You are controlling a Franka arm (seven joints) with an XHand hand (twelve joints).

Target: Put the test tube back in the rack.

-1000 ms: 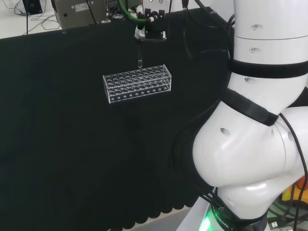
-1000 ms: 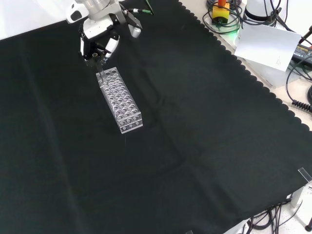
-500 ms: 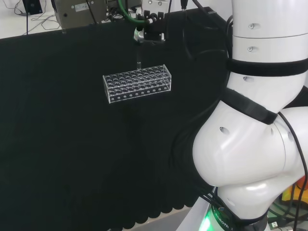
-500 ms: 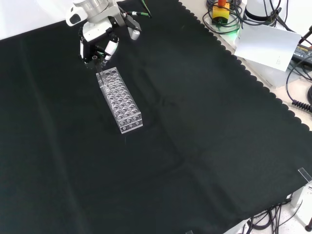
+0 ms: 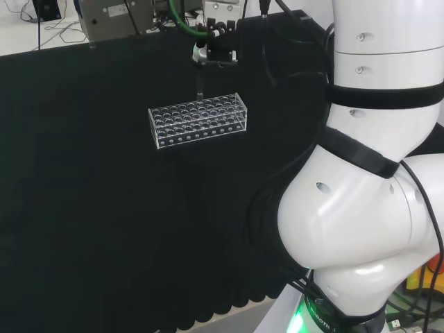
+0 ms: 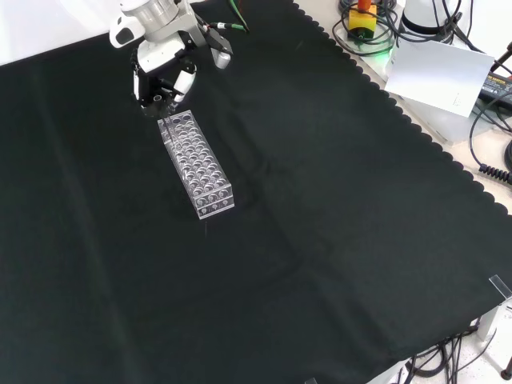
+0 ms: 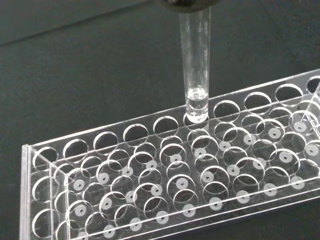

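Hand [image 6: 164, 70] above the rack's [image 6: 197, 166] far end in front view, fingers [image 6: 182, 80] pinching an upright tube [image 7: 195, 65], its tip over an edge-row hole.

The robot hand [image 5: 214, 50] holds a test tube [image 5: 199, 86] (upright) above the clear rack [image 5: 198, 120].

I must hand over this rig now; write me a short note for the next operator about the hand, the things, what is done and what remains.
Hand: shut on the test tube, holding it upright by its top end.
Test tube: above the clear rack, its rounded bottom at the mouth of a hole in the rack's outer row, not yet seated.
Rack: on the black cloth; its other holes look empty in the wrist view.
Done: tube carried to the rack and lined up.
Left: lower the tube into the hole, release, withdraw.
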